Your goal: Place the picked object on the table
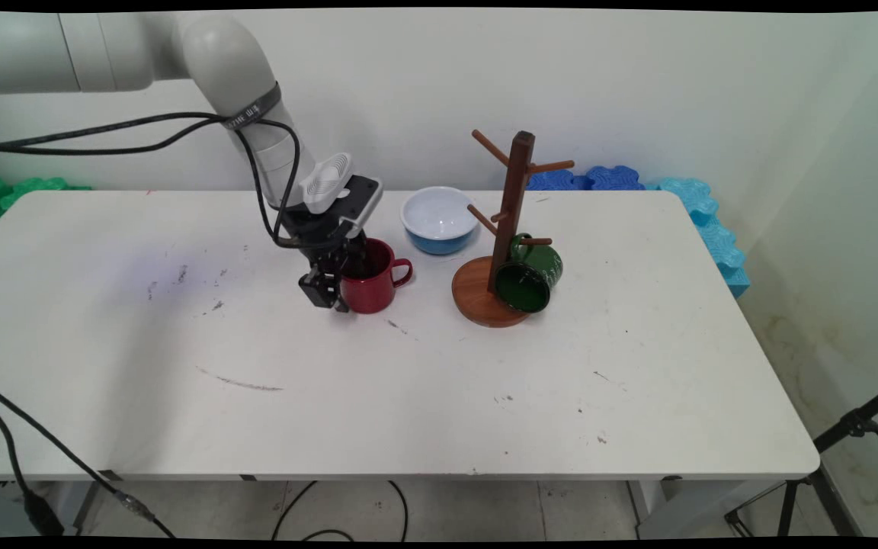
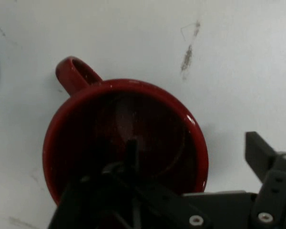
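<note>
The black two-finger gripper (image 1: 334, 293) is lowered at the glossy red enamel mug (image 1: 373, 284), which stands upright on the white worktop (image 1: 424, 381) a little left of centre, in the far half. The gripper is spread, straddling the mug's left wall: in the hand view one finger (image 2: 131, 157) reaches down inside the dark red bowl of the mug (image 2: 124, 143), and the other finger (image 2: 260, 152) stands outside the rim, over bare worktop. Whether either finger presses on the wall cannot be told. The mug's handle points right in the main view.

Just beyond the mug, to its right and toward the far edge, sits a round bowl (image 1: 439, 219) with a white inside and a blue outside, apart from the mug. Further right stands a dark wooden mug tree (image 1: 511, 206) on a round wooden base (image 1: 473, 293), with slanted pegs up its post. A dark green enamel mug (image 1: 530, 278) hangs by its handle from a low peg on the right side, tilted with its mouth facing the near side and its lower edge close to the base.

Black cables (image 1: 142, 130) hang from the white arm (image 1: 233, 69) above the gripper. Grey scuff marks (image 1: 241, 381) streak the worktop on the near left.
</note>
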You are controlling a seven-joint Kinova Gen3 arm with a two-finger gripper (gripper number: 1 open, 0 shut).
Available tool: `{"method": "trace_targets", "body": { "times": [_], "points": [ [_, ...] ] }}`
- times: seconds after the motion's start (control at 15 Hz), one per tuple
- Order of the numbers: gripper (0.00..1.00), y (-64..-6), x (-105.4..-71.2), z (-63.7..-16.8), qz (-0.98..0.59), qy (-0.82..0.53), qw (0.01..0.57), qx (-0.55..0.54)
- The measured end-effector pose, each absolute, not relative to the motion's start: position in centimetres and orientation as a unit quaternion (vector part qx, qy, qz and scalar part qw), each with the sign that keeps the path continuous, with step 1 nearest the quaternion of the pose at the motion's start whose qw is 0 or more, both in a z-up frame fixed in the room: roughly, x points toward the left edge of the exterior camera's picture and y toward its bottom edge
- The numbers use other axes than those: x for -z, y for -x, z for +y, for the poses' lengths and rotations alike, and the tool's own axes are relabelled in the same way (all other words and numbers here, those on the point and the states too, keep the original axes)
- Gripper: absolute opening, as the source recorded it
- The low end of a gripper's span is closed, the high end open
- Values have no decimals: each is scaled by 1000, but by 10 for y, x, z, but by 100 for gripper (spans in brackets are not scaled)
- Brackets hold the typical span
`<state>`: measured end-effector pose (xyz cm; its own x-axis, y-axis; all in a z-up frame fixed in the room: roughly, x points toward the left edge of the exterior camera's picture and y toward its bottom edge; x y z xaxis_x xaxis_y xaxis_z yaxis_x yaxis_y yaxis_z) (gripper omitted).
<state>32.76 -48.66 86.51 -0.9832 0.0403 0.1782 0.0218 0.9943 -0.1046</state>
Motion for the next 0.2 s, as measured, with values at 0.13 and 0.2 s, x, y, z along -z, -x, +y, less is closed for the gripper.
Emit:
{"method": "trace_targets", "body": {
  "times": [0.13,0.2],
  "points": [
    [100,-327,-866,-486,-994,15,96,-54],
    [100,-327,-869,-485,-993,12,102,-57]
  ]
}}
